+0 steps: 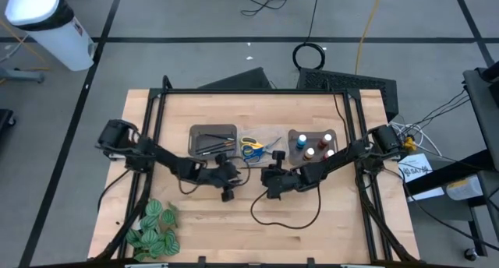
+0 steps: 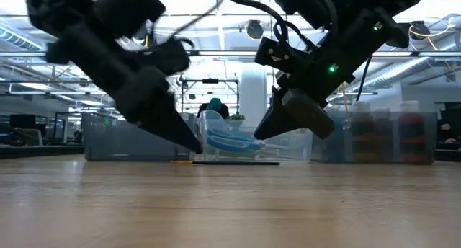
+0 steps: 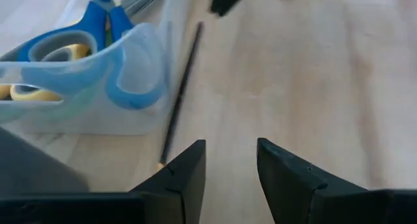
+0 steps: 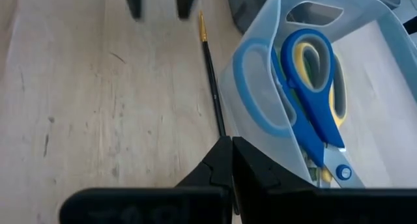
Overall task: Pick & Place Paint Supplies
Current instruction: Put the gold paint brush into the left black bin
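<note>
A thin dark paintbrush (image 3: 180,87) lies flat on the table along the near wall of the clear bin (image 3: 98,113), which holds blue and yellow scissors (image 4: 306,74). My left gripper (image 3: 231,165) is open and low over the table at the brush's gold-tipped end (image 4: 201,23), and the brush lies just outside its fingers. My right gripper (image 4: 232,162) is shut and hangs a little above the brush's other end (image 2: 263,133). A grey bin (image 1: 213,139) holds more brushes, and a third bin (image 1: 312,146) holds paint bottles.
The three bins stand in a row at the table's middle, just beyond both grippers. A green striped leafy bunch (image 1: 152,225) lies at the near left corner. A black cable (image 1: 284,213) loops over the near middle of the table. Bare wood shows between the grippers.
</note>
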`<state>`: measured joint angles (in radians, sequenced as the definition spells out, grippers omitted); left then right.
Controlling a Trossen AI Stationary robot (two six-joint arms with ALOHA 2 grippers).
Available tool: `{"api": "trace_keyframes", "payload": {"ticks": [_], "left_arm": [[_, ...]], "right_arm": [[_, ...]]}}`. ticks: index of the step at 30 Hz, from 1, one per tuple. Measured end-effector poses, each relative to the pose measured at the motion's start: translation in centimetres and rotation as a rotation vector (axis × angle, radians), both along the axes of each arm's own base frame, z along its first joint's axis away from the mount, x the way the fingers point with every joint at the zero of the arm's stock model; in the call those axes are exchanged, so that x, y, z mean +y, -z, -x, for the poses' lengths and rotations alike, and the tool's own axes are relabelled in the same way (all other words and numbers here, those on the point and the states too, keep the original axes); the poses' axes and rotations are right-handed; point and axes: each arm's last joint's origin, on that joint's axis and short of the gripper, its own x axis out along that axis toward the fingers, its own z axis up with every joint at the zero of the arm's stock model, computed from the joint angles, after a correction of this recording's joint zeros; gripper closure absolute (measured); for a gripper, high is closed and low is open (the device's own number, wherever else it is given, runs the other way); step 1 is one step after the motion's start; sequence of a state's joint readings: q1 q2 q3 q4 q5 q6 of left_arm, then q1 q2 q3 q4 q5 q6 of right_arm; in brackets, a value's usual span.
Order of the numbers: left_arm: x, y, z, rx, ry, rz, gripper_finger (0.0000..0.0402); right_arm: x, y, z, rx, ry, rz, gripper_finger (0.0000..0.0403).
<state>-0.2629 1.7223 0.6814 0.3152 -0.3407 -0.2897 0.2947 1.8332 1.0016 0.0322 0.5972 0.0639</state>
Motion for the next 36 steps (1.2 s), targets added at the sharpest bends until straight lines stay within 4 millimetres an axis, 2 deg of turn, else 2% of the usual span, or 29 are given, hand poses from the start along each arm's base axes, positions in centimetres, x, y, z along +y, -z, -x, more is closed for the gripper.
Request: {"api": "trace_keyframes", "payload": {"ticks": [5, 10, 18, 27, 36], "left_arm": [[1.1, 0.9, -1.0, 0.027, -0.054, -0.020, 0.0254], [1.8, 1.3, -0.8, 0.068, -0.117, -0.059, 0.0254], [1.9, 1.7, -0.4, 0.113, -0.145, -0.021, 0.0254], [1.4, 1.8, -0.3, 0.157, -0.021, 0.120, 0.0254], [1.1, 1.9, -0.2, 0.172, -0.003, 0.136, 0.0254]], "right_arm": [[0.0, 0.0, 0.0, 0.006, -0.005, -0.004, 0.0403], [0.1, 0.0, 0.0, 0.005, -0.016, -0.020, 0.0403], [0.1, 0.0, 0.0, 0.001, -0.016, -0.022, 0.0403], [0.1, 0.0, 0.0, 0.001, -0.016, -0.022, 0.0403], [0.1, 0.0, 0.0, 0.001, -0.016, -0.022, 0.0403]]}}
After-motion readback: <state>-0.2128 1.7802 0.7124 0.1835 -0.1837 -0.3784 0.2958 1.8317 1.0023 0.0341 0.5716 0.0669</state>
